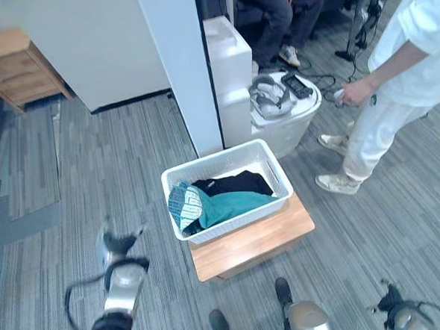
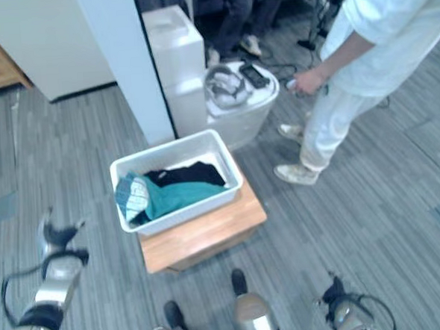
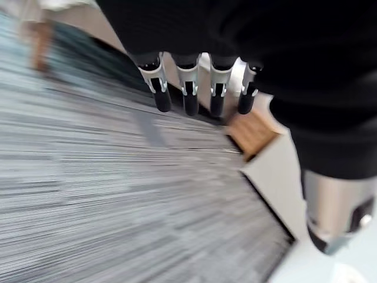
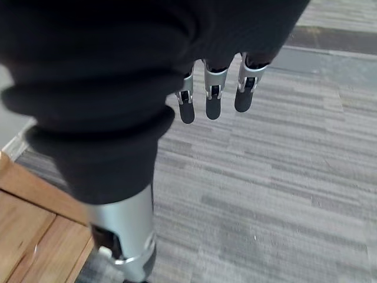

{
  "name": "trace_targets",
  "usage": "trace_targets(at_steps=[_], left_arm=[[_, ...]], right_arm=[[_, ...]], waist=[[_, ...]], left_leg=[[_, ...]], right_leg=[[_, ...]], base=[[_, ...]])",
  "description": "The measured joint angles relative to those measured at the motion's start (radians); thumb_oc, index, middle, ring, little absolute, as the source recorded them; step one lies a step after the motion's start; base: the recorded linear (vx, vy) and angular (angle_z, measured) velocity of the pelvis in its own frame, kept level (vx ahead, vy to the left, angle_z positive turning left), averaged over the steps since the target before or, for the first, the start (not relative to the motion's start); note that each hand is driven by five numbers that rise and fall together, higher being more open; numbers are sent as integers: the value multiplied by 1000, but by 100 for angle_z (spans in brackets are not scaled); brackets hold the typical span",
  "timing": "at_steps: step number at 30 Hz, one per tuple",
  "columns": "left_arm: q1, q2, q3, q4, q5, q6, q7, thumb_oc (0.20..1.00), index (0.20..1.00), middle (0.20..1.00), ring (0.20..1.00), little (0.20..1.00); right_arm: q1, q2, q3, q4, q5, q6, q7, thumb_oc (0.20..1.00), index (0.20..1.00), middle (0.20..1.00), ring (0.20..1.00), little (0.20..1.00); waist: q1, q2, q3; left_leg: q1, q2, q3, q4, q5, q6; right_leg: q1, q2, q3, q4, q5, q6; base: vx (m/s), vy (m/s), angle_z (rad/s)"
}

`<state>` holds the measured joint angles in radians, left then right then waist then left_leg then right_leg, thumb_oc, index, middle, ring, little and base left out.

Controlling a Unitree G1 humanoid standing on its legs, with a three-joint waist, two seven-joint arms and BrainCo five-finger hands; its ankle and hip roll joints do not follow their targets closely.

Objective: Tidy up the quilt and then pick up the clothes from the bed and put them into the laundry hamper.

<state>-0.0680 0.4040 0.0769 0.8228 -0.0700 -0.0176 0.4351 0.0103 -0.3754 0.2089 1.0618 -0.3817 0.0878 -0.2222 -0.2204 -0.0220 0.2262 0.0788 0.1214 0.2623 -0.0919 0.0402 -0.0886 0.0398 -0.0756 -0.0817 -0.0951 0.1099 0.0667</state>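
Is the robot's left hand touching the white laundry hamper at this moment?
Apart. In the left eye view the left hand hangs over bare carpet, with a clear strip of floor between it and the white laundry hamper.

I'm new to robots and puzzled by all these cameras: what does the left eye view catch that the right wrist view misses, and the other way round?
The left eye view alone shows the white laundry hamper holding teal and black clothes, a standing person in white, and the left hand hanging open beside the hamper. The right wrist view alone shows the right hand up close, fingers relaxed and empty. Both share the grey striped carpet and the low wooden stand.
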Motion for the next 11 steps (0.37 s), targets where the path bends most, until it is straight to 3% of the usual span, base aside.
trace_targets(at_steps=[3, 6, 11], left_arm=[[87, -16, -1, 112, -25, 4, -6, 1000, 1000, 1000, 1000, 1000], [144, -52, -5, 339, -27, 33, -47, 1000, 1000, 1000, 1000, 1000], [235, -97, -73, 415, 53, 68, -81, 1000, 1000, 1000, 1000, 1000]], right_arm=[[8, 41, 8, 35, 20, -1, 10, 1000, 1000, 1000, 1000, 1000], [-4, 87, 34, 97, 48, 0, 21, 1000, 1000, 1000, 1000, 1000], [-23, 125, 47, 95, 62, -4, 27, 1000, 1000, 1000, 1000, 1000]], waist=[[34, -13, -28], [51, -33, -87], [102, -48, -117]], left_leg=[[-5, 0, -9, 0, 1, 2], [-3, -4, -16, 0, -4, 8], [-16, -12, -27, 0, 2, 17]], right_leg=[[2, -2, -11, 0, 0, -3], [1, -4, -13, 0, -4, -7], [0, -13, -22, 0, -14, -9]], base=[[19, 34, 6], [10, 44, 8], [-4, 55, 9]])
